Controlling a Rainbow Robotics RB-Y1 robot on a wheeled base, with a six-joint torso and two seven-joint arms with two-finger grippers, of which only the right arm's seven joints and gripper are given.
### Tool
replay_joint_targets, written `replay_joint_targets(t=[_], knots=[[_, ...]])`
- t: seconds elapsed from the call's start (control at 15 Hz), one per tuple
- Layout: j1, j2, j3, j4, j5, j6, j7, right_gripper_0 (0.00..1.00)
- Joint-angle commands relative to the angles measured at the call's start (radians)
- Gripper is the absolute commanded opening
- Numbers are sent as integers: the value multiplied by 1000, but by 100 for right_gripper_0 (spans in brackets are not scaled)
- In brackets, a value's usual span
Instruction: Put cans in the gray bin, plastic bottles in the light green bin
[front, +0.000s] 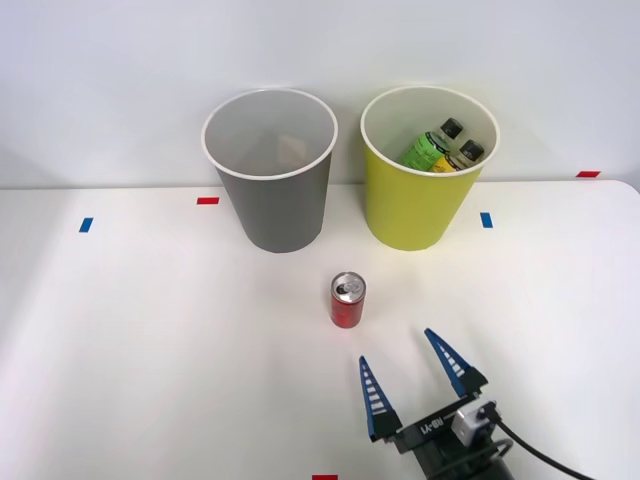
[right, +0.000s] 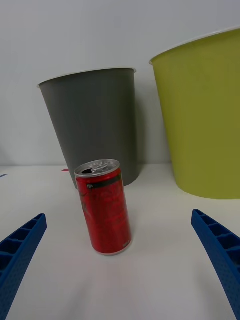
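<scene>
A slim red can (front: 347, 300) (right: 105, 206) with a silver top stands upright on the white table, in front of the two bins. Behind it to the left is the gray bin (front: 270, 170) (right: 92, 122), its pale inside bare as far as I can see. The light green bin (front: 428, 170) (right: 202, 115) stands to its right and holds two black-capped plastic bottles, one green-labelled (front: 430, 145), one yellow-labelled (front: 462, 156). My right gripper (front: 398, 368) (right: 120, 262) is open, low over the table just short of the can, with nothing between its blue fingers.
Small blue tape marks (front: 85, 224) (front: 486, 219) and red ones (front: 207, 200) (front: 588, 173) lie on the white table (front: 150, 340). A pale wall rises right behind the bins.
</scene>
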Motion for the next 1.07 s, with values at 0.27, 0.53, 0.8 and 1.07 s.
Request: replay_joint_targets(t=[0.27, 0.53, 0.8, 1.07], knots=[[-170, 33, -3, 143, 17, 1, 46, 100], [-230, 48, -9, 146, 71, 105, 57, 100], [-266, 41, 5, 146, 75, 160, 60, 100], [-284, 30, 27, 146, 66, 202, 52, 100]])
